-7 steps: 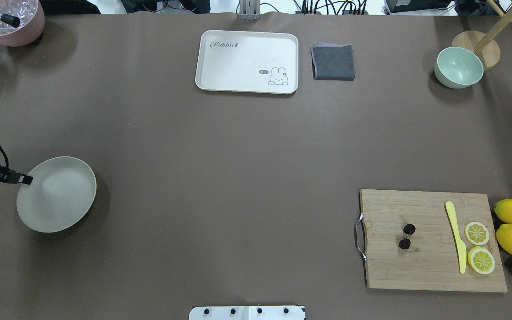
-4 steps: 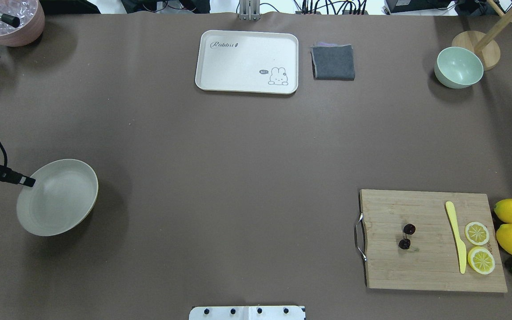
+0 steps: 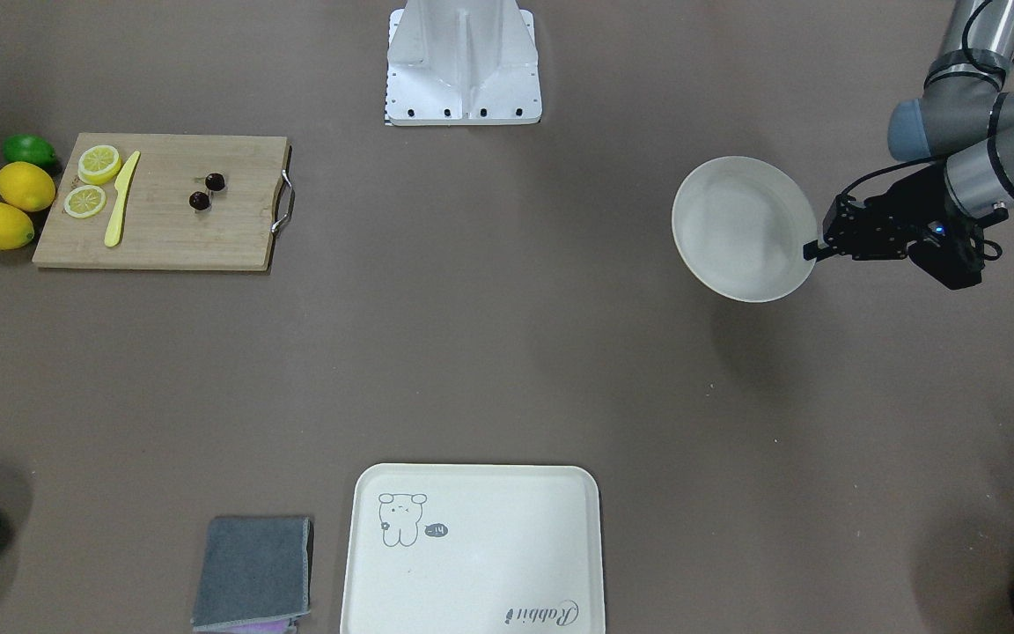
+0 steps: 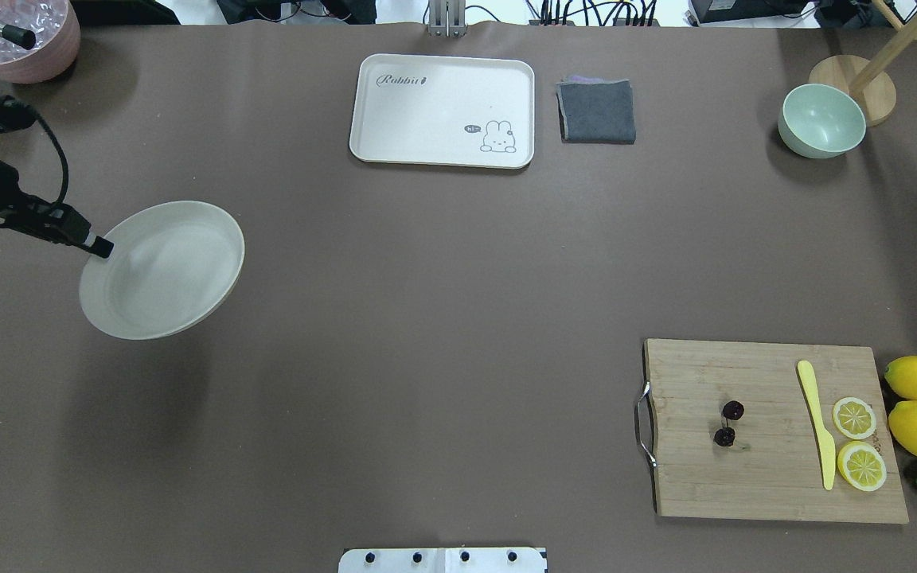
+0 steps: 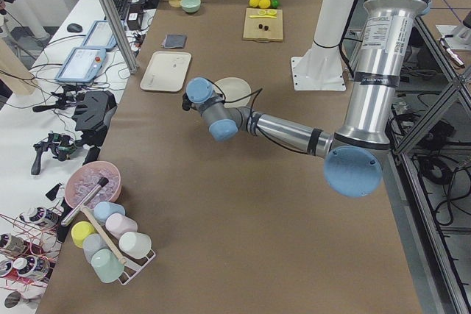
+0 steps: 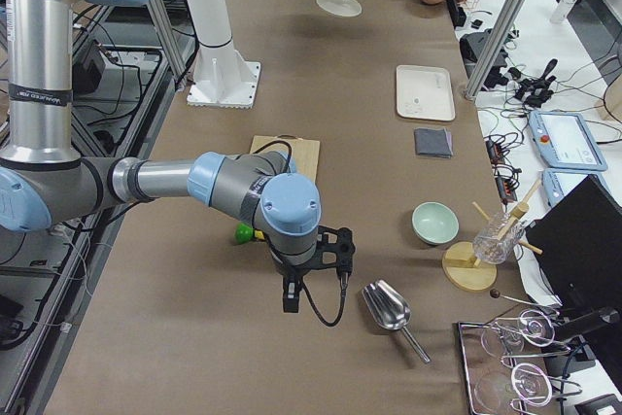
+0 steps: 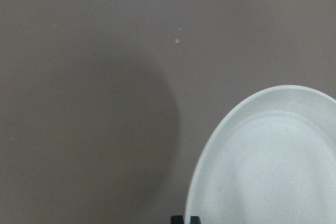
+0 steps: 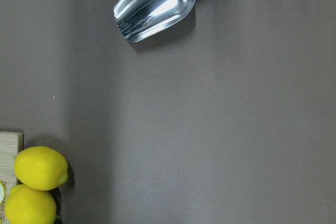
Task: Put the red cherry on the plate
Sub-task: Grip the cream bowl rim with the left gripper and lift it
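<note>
A robotics laboratory is shown. A long table point(image 4: 395, 263), covered in a brown mat, is worked by two grey industrial arms with blue joint caps, the left arm point(image 5: 379, 56) and the right arm point(image 6: 155, 180). A white pedestal point(image 3: 463, 62) is bolted at the table's edge on the robot's side. Aluminium posts point(image 5: 110, 20) are set along the opposite edge, where white benches are crowded with teach pendants point(image 6: 569, 138) and loose cables point(image 4: 586, 11).

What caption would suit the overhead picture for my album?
Left gripper holds the round cream-white plate by its rim; the dark red cherry pair lies on the wooden cutting board.
</note>
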{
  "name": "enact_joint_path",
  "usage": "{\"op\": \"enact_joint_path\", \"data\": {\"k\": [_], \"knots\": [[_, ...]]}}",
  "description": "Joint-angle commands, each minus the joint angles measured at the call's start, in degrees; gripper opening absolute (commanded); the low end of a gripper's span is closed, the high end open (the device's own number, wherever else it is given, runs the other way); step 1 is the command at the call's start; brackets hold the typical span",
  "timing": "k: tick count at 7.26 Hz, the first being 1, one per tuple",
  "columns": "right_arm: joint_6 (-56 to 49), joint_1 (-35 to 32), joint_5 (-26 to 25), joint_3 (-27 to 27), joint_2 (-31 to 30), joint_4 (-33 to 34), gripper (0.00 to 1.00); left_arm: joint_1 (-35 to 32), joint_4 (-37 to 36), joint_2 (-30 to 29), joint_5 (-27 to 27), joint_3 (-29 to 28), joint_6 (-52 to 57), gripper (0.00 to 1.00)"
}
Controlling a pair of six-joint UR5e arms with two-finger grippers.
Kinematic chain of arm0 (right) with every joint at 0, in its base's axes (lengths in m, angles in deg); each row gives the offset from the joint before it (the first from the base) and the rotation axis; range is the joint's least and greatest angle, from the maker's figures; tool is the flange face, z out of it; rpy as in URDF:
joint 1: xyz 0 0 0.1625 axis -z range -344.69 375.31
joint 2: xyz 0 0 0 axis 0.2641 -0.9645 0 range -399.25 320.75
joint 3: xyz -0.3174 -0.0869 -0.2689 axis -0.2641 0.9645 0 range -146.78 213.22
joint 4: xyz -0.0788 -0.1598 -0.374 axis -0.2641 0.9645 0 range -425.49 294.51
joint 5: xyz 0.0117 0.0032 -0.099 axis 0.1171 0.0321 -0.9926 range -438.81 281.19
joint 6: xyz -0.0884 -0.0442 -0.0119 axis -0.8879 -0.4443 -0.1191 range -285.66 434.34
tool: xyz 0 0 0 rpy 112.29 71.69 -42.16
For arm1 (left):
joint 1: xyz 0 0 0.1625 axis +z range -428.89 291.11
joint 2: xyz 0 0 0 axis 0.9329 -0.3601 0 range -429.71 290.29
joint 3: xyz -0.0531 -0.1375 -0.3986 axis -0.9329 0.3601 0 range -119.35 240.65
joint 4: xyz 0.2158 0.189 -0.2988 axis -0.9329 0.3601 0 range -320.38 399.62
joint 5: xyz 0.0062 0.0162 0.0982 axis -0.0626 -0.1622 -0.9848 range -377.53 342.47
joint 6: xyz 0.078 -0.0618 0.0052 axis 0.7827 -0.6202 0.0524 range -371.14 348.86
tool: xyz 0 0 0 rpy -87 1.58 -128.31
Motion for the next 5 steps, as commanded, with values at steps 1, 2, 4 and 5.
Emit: {"op": "enact_joint_path", "data": {"k": [1,2,4,5], "knots": [[0.03,0.00,0.06,-0.09,-0.05,0.01,1.00,0.50,-15.11,-10.43,-3.51,3.42,0.00,0.00],[-0.06,0.00,-0.03,-0.09,-0.05,0.01,1.00,3.81,-23.35,-16.32,-9.29,4.04,-0.17,0.00],[0.03,0.00,0.06,0.00,-0.05,0.01,1.00,12.50,-33.26,-26.36,-18.71,4.22,-6.37,0.00],[-0.06,0.00,-0.03,0.09,0.13,-0.08,1.00,16.72,-33.19,-28.31,-22.58,4.05,-9.55,0.00]]}}
